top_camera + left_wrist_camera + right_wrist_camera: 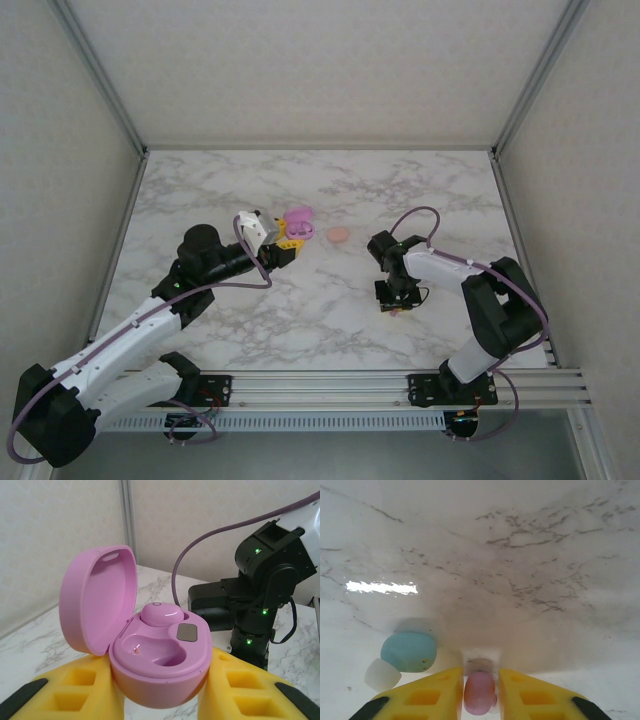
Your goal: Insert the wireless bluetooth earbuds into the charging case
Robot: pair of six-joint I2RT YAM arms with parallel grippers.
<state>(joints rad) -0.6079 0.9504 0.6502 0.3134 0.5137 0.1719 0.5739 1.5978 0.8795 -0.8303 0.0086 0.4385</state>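
My left gripper (pixel 162 700) is shut on the pink charging case (pixel 160 665) and holds it well above the table. Its lid (pixel 95 605) stands open. One pink earbud (pixel 161 614) sits in the far slot, and the near slot (pixel 150 647) is empty. In the top view the case (pixel 299 219) is at the table's middle, in the left gripper (pixel 283 245). My right gripper (pixel 481 672) points down at the table, its yellow fingers (pixel 435 692) pressed against both sides of a second pink earbud (pixel 479 692). In the top view, the right gripper (pixel 396 305) is right of centre.
A teal earbud (pixel 409 651) with a white tip (pixel 381 674) lies on the marble just left of the right gripper's fingers. A small salmon oval (pixel 339 234) lies between the two arms. The right arm (pixel 260 595) stands close behind the held case.
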